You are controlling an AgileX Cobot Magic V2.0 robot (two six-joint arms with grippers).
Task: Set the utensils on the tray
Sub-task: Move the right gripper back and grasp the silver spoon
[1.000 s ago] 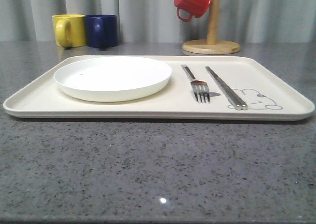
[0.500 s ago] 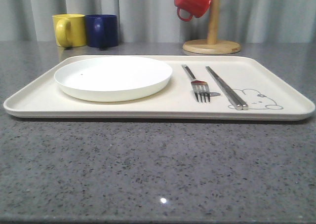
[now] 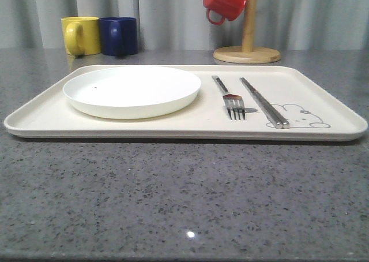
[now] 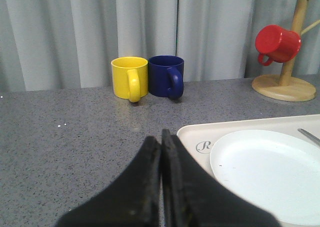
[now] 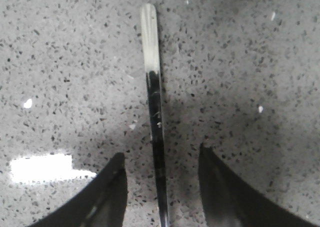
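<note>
On the cream tray (image 3: 328, 92) a silver fork (image 3: 231, 98) and a pair of chopsticks (image 3: 263, 102) lie side by side, right of a white plate (image 3: 132, 90). A third slim silver utensil lies on the grey countertop: its handle (image 5: 153, 82) runs straight between the fingers of my right gripper (image 5: 161, 154), which is open and straddles it without touching. Its other end is out of view. My left gripper (image 4: 161, 137) is shut with nothing in it, held well above the countertop.
A yellow mug (image 3: 80, 35) and a blue mug (image 3: 119, 36) stand behind the tray at the left. A wooden mug tree (image 3: 248, 42) holding a red mug (image 3: 225, 1) stands behind it at the right. Bare grey countertop (image 3: 173, 198) stretches in front.
</note>
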